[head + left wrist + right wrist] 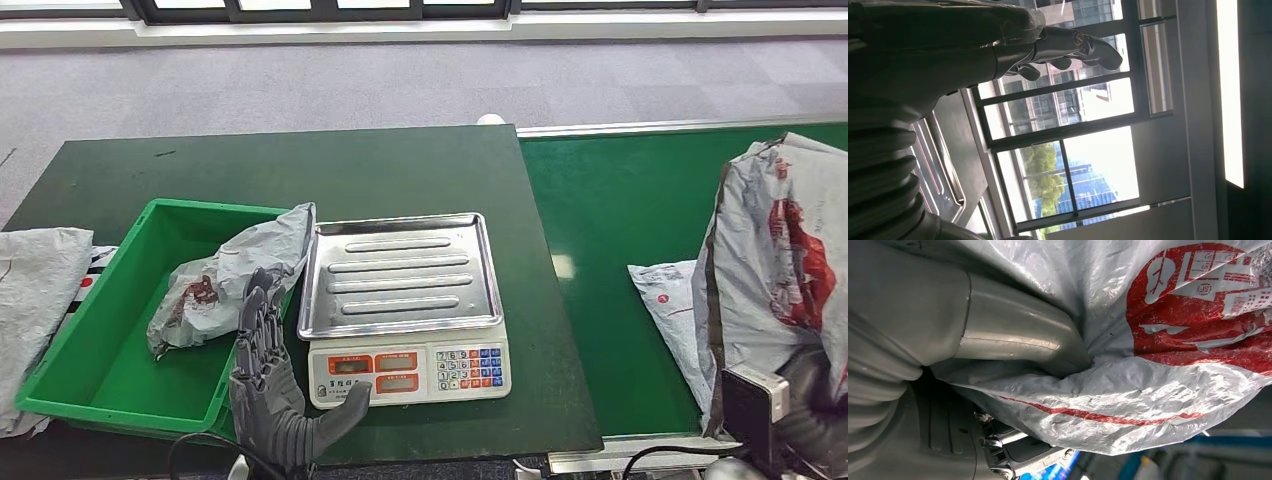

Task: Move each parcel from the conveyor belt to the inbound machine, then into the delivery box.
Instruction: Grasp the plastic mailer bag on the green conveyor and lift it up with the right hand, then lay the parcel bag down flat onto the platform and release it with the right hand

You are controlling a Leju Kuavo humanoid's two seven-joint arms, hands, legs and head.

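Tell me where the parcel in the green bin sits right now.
In the head view the grey parcel lies in the green bin at its right side, one corner draped over the rim toward the scale tray.

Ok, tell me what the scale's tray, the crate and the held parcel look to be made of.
Scale tray: apparently stainless steel, bright and reflective, with pressed ribs.
Green crate: likely moulded plastic, smooth, uniformly coloured.
Parcel gripped by the right hand: thin grey plastic film, glossy, crinkled, red print.

Grey carpet floor (400,85) beyond dark green table (300,170) — window frames (1068,125), trees and buildings outside.
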